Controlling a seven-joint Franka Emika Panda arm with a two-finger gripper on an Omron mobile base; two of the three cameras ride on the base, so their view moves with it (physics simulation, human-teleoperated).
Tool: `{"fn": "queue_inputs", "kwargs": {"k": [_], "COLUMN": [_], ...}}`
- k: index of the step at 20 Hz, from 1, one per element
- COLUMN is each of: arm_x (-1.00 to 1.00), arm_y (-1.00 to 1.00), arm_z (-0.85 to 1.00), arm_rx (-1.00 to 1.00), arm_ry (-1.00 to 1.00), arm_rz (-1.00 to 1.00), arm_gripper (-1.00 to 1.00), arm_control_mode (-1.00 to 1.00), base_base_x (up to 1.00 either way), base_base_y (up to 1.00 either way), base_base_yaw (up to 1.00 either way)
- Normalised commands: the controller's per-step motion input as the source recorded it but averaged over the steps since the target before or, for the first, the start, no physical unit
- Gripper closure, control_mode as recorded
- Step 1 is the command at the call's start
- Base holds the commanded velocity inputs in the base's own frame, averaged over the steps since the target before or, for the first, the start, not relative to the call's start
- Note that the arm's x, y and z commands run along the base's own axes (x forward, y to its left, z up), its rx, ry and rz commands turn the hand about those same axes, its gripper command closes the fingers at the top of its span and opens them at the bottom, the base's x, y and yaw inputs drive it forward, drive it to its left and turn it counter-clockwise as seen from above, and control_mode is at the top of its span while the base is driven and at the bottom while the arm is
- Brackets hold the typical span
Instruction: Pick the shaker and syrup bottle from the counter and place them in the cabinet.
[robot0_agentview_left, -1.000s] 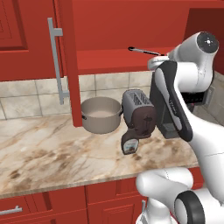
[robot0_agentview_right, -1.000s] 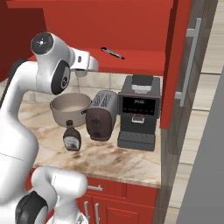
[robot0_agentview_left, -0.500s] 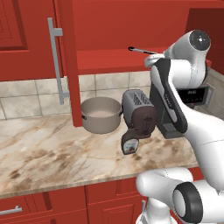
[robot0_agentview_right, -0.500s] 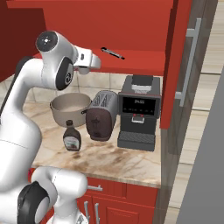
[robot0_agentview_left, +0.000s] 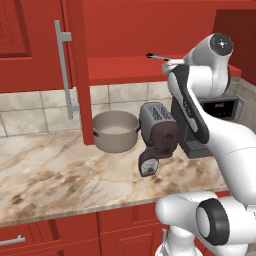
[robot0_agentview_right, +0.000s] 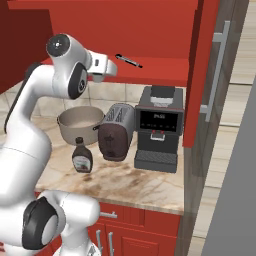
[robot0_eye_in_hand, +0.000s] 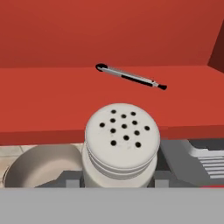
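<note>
The pale grey shaker (robot0_eye_in_hand: 121, 144) fills the hand view's lower middle, its holed cap towards me, with my gripper (robot0_eye_in_hand: 117, 180) shut on its body. It is held in the air just in front of the red cabinet shelf (robot0_eye_in_hand: 48, 98), at about the height of the shelf's edge. From the base, my gripper (robot0_agentview_left: 171, 65) (robot0_agentview_right: 109, 70) hangs at the front of the cabinet (robot0_agentview_left: 117, 69) (robot0_agentview_right: 162, 66). The dark brown syrup bottle (robot0_agentview_left: 148, 163) (robot0_agentview_right: 82, 159) stands on the marble counter (robot0_agentview_left: 55, 175) (robot0_agentview_right: 147, 182) in front of the toaster.
A thin dark rod (robot0_eye_in_hand: 130, 77) (robot0_agentview_left: 157, 57) (robot0_agentview_right: 129, 61) lies on the shelf. The toaster (robot0_agentview_left: 159, 129) (robot0_agentview_right: 116, 131), a grey pot (robot0_agentview_left: 116, 131) (robot0_agentview_right: 79, 124) and a coffee machine (robot0_agentview_right: 159, 127) stand below. Open cabinet doors (robot0_agentview_left: 74, 70) (robot0_agentview_right: 201, 75) flank the opening.
The arm has swung a little towards the cabinet, carrying the hand and the shaker closer to the shelf edge. The syrup bottle has stayed put.
</note>
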Motion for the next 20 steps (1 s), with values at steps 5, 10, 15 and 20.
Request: {"fn": "queue_inputs", "kwargs": {"k": [5, 10, 15, 20], "arm_x": [0.23, 0.22, 0.22, 0.22], "arm_y": [0.00, 0.00, 0.00, 0.00], "arm_z": [-0.01, -0.01, -0.01, -0.02], "arm_rx": [0.01, 0.01, 0.00, 0.00], "arm_ry": [-0.01, 0.00, 0.00, 0.00], "arm_rz": [0.00, 0.00, 0.00, 0.00], "arm_gripper": [1.00, 1.00, 1.00, 1.00], "arm_control_mode": [-1.00, -1.00, -1.00, -1.00], "base_base_x": [0.00, 0.00, 0.00, 0.00], "base_base_y": [0.00, 0.00, 0.00, 0.00], "base_base_yaw": [0.00, 0.00, 0.00, 0.00]}}
